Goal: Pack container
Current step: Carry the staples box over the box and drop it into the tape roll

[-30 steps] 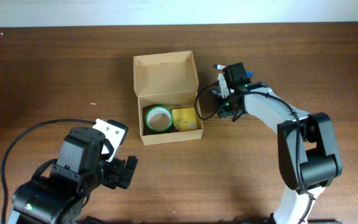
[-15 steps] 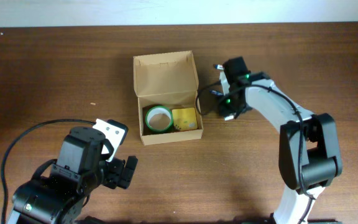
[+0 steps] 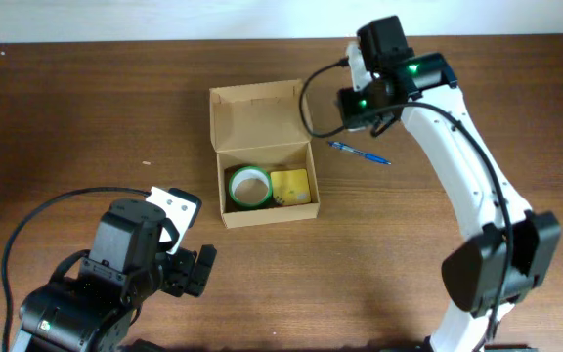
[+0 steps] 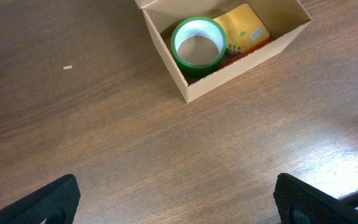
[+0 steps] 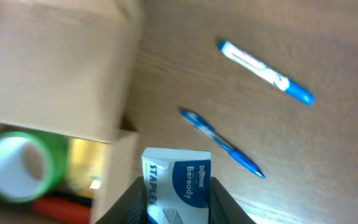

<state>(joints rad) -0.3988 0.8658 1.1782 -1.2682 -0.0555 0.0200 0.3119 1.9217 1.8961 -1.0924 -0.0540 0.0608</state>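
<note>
the right arm (image 3: 457,147) has risen from beside the cardboard box (image 3: 260,117), jaws gripping a staple packet (image 5: 178,177), likely packed next. the box sits open mid-desk (image 3: 86,117), holding the tape roll (image 3: 248,187) and yellow pad (image 3: 290,185). left jaws gape, idle.

Container (image 3: 260,117) open above (tape (image 3: 249,186) inside), pen (image 3: 360,153) nearby

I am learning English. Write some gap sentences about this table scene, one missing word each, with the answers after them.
The right gripper holds a small box printed with the word ____. The tape roll in the container is ____ in colour. The blue pen lies on the ____, not in the container. The left gripper has its jaws ____.
Missing words: staples; green; table; open.
</note>
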